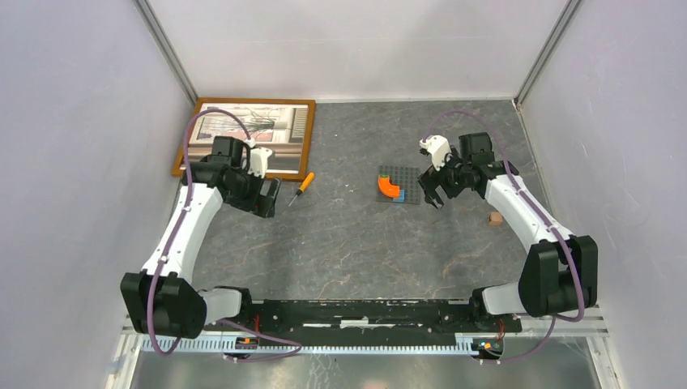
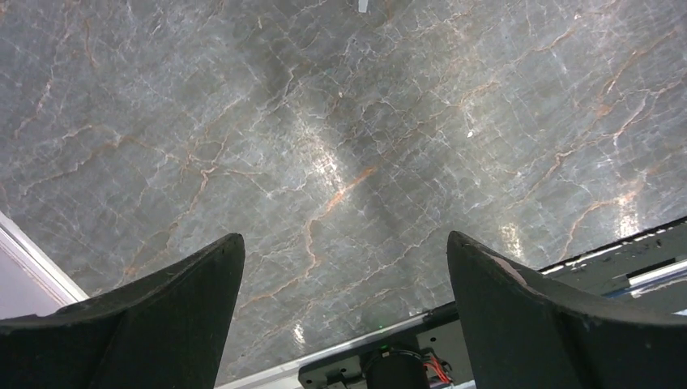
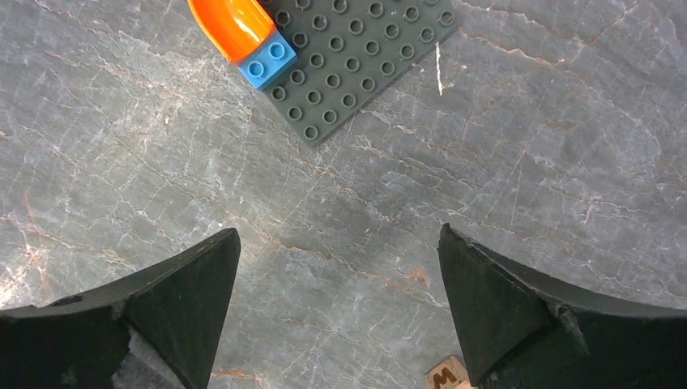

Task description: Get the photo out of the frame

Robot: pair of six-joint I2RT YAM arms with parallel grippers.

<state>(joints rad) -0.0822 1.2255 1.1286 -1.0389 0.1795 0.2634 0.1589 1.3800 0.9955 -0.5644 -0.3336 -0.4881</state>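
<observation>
you have bright, even overhead light on the worktop (image 1: 348, 243), with only faint, soft shadows under the arms (image 1: 186, 227). in the left wrist view white glare streaks the stone near the middle. both wrist views are sharp on the surface; the black fingers (image 2: 162, 324) show little detail.

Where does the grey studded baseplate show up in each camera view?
Top external: grey baseplate right of centre.
Left wrist: not in it.
Right wrist: baseplate at top middle, cut by the upper edge.
Shared landmark: orange curved brick on its left side.
</observation>
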